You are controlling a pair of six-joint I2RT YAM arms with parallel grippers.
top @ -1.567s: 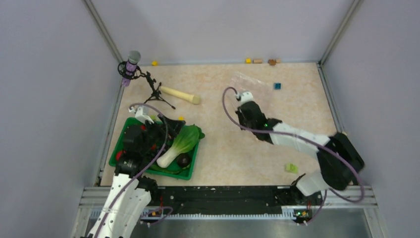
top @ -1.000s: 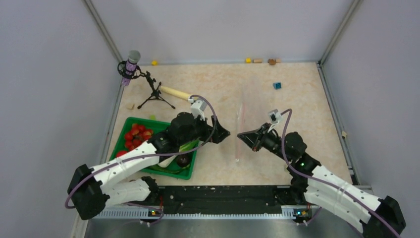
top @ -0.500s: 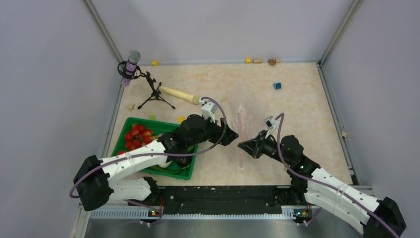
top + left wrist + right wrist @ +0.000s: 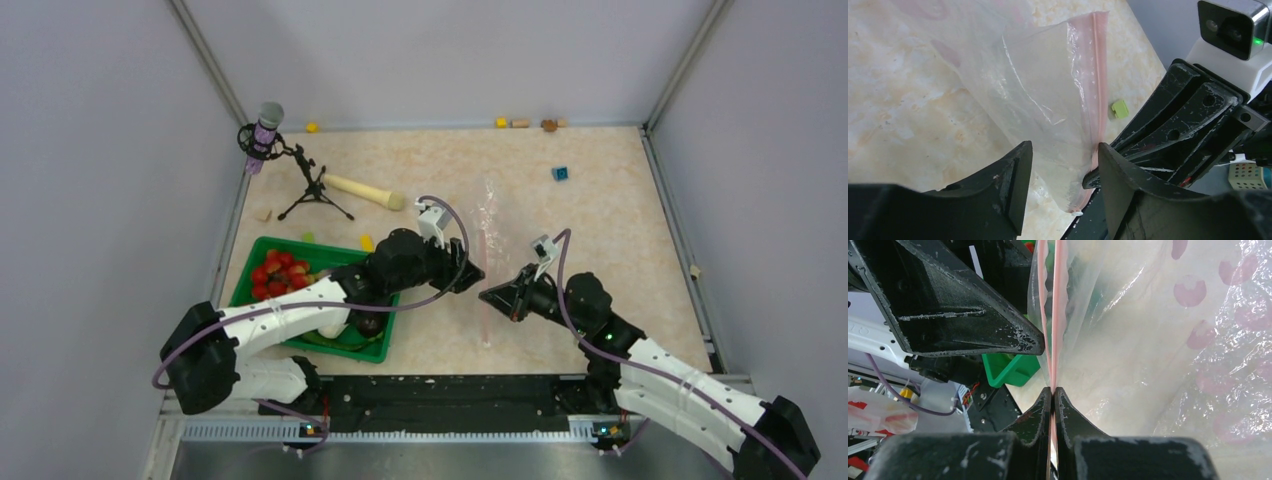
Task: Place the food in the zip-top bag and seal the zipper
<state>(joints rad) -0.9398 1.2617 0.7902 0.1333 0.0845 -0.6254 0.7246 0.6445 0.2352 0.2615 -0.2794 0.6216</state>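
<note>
While the strawberries sit heaped in the far-left part of the green tray, the left arm reaches across that tray toward the middle of the table. The left gripper is about half open. From its wrist camera, the near end of the clear zip-top bag shows between the two fingers; whether they touch the plastic I cannot tell. The bag stretches away from both grippers toward the far wall. Its pink zipper runs along the edge facing the left gripper, and the two strips part slightly beyond the pinch. The right gripper is pressed together on the zipper's near end. A blue block lies well apart, far right.
</note>
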